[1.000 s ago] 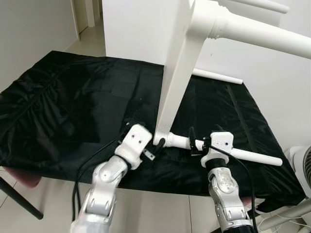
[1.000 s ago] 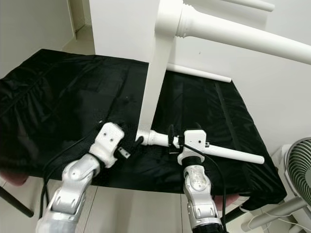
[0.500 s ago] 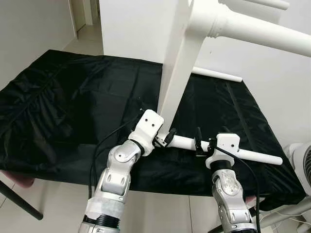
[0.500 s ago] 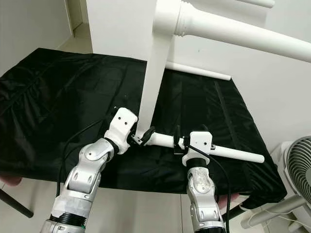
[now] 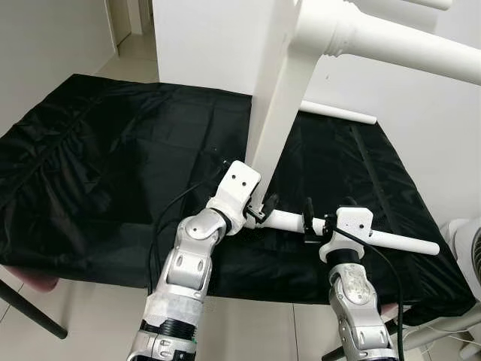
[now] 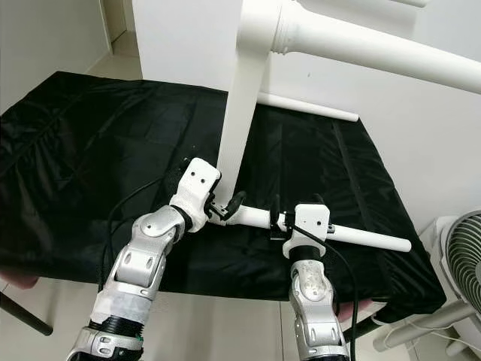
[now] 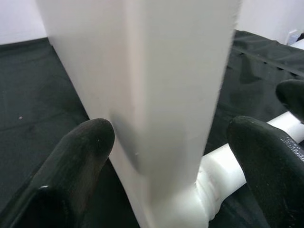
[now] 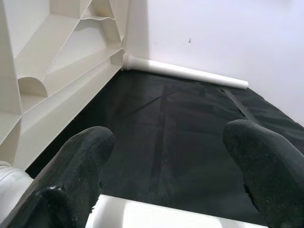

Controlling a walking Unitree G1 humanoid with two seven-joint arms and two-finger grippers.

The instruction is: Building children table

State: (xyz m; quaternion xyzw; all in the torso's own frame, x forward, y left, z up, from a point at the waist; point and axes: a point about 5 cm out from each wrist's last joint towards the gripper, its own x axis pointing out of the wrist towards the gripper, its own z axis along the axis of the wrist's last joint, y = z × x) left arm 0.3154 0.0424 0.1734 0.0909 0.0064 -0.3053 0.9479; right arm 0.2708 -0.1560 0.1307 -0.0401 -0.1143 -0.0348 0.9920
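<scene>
I have the desk [image 5: 90, 173] under its black cloth running wide to my left, with open room there. Its near edge sits just behind both wrists, and its right corner lies close to a fan [image 6: 462, 252] on the floor.

The white children's tabletop [image 5: 282, 113] stands on its edge on the cloth, rising tall out of frame. One fitted leg [image 5: 398, 45] juts out high to the right. Another fitted leg [image 5: 338, 114] lies at the far edge by the wall.

The leg being fitted [image 5: 376, 239] lies on the cloth. Its long axis runs left–right, its threaded end at the tabletop's lower corner and its free end pointing to my right, toward the desk's right edge.

The left tool [image 7: 171, 142] has its fingers [image 7: 85, 142] apart, straddling the tabletop's edge just above that corner joint. I cannot tell whether the pads press on the panel.

The right tool [image 5: 308, 224] sits over the leg's shaft well to the right of the joint. The right wrist view shows its fingers [image 8: 85, 147] spread with the leg between them — not visibly clamped.

Judgement: the joint lies between the two tools, the left one nearer. The next move turns on keeping the leg's axis square to the corner while it is turned.
</scene>
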